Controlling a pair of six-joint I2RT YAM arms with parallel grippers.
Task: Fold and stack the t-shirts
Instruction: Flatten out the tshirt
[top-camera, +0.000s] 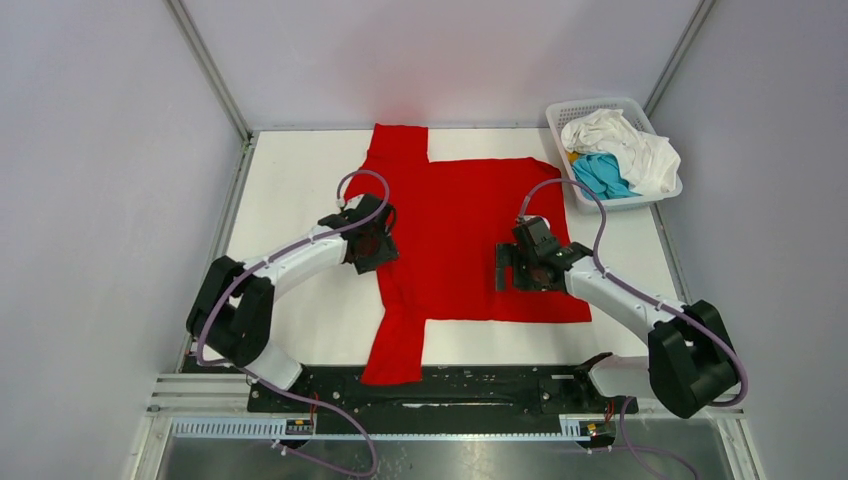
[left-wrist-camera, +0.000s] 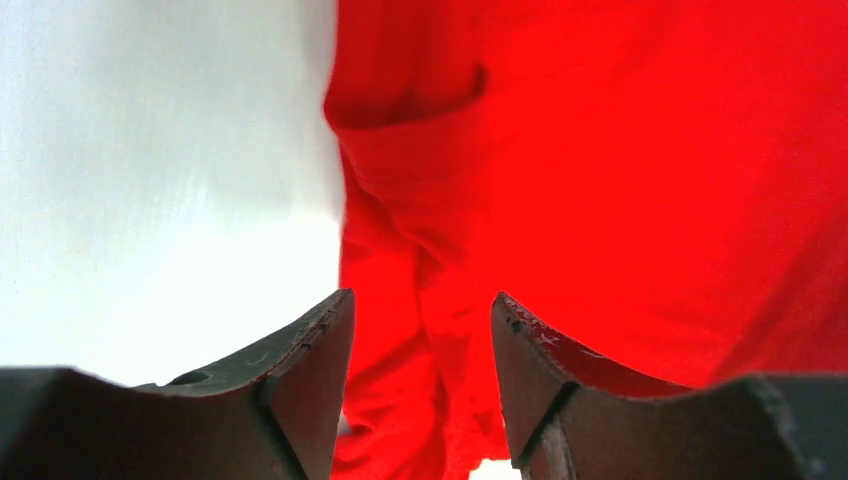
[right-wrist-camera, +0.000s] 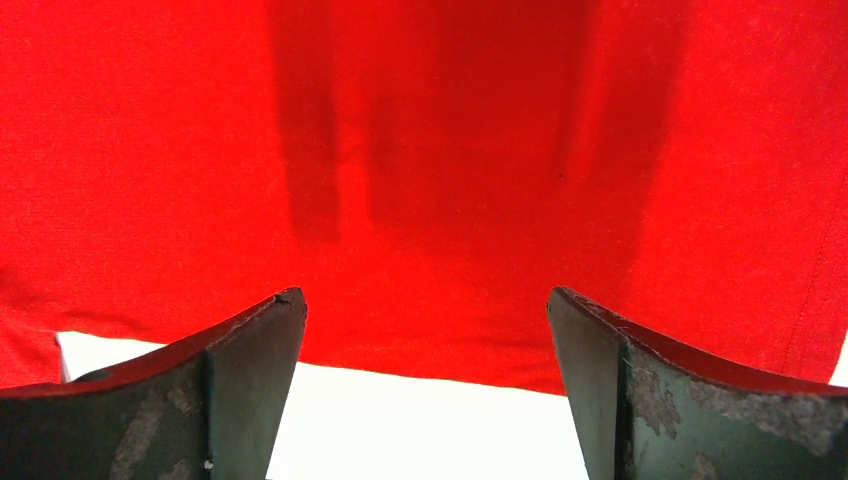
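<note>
A large red t-shirt (top-camera: 460, 230) lies spread flat on the white table (top-camera: 300, 190), one sleeve toward the back and one toward the near edge. My left gripper (top-camera: 372, 250) is open over the shirt's wrinkled left edge; in the left wrist view (left-wrist-camera: 420, 300) red cloth (left-wrist-camera: 620, 180) lies between the jaws, ungripped. My right gripper (top-camera: 503, 268) is open wide above the shirt's right half; in the right wrist view (right-wrist-camera: 425, 295) a shirt edge (right-wrist-camera: 430, 150) lies ahead, with white table between the jaws. A white t-shirt (top-camera: 625, 140) and a teal-blue one (top-camera: 600, 175) lie crumpled in the basket.
A white lattice basket (top-camera: 590, 103) stands at the table's back right corner. Grey walls enclose the table on three sides. A black rail (top-camera: 440, 385) with the arm bases runs along the near edge; the near sleeve reaches it.
</note>
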